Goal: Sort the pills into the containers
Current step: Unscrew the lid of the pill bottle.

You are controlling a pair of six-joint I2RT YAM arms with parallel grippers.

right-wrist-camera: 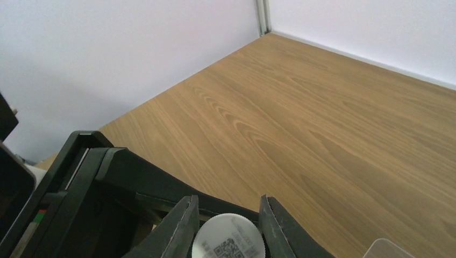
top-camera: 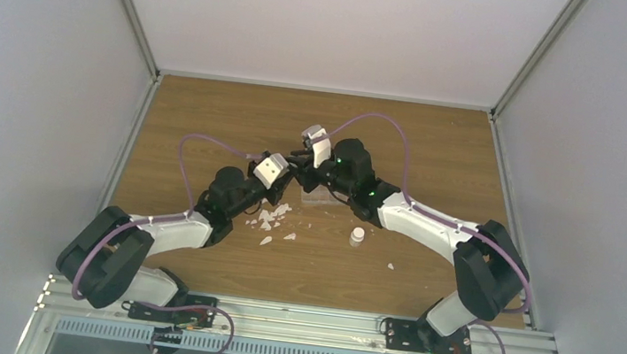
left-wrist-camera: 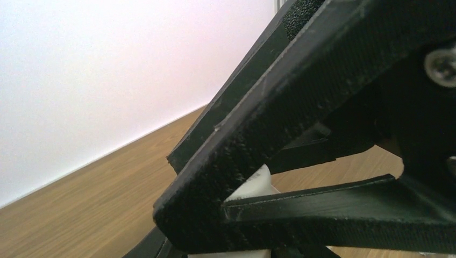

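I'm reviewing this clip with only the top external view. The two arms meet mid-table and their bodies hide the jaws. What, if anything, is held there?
Observer: The left wrist view shows the left jaws closed on a white vial.
Operator: And the right arm?
Observer: In the right wrist view, the right jaws sit on either side of a round white end and appear to touch it on both sides. It is likely that vial's end, but I cannot confirm it.
Operator: Any marking on it?
Observer: Yes, a QR code is printed on its flat face, which is turned toward the camera.
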